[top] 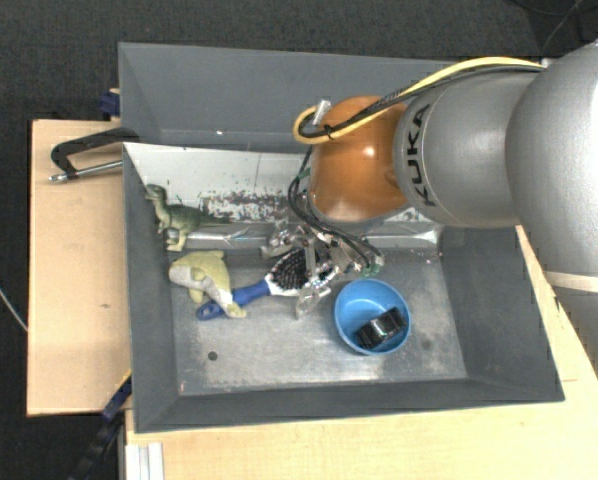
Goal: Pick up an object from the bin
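Note:
My gripper is low in the middle of the bin, under the orange wrist cover. It is right over the black bristle head of a blue-handled brush, whose handle runs down-left from it. A cream soft toy lies across the handle's far end. Just right of the gripper, and below it, stands a blue cup with a small black thing inside.
A green toy dinosaur stands at the bin's back left wall. The arm comes in from the right and hides the back right part of the bin. Bare floor shows along the front and at the right.

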Robot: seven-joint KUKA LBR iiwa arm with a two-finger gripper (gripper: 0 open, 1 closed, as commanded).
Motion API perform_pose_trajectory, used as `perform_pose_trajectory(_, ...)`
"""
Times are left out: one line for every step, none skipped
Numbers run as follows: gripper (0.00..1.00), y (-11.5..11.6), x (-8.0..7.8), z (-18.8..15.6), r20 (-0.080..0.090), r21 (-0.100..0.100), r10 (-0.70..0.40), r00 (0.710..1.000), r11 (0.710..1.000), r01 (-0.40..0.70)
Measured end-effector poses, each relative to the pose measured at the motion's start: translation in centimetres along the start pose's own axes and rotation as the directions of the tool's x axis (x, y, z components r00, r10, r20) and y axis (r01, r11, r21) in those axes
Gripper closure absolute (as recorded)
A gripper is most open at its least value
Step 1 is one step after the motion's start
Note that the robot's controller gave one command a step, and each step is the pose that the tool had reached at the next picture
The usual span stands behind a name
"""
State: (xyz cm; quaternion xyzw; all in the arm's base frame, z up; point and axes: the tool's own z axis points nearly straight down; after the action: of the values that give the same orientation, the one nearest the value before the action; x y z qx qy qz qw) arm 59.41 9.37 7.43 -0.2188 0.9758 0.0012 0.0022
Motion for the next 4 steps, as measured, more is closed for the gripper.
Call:
perform_pose_trajectory(0.0, 0.1, -0.2, -0.1, 0.001, 0.001, 0.0, 1.0, 1.0, 0.0)
perform_pose_trajectory(1.0, 0.0, -0.2, -0.3, -0.002, 0.0, 0.001, 1.0, 1.0, -0.001)
perform_pose_trajectory(1.0, 0.1, -0.3, -1.2, 0.001, 0.001, 0.001, 1.0, 1.0, -0.001)
perform_pose_trajectory(1.0, 0.1, -0.5, -3.0, 0.002, 0.002, 0.002, 1.0, 1.0, -0.002)
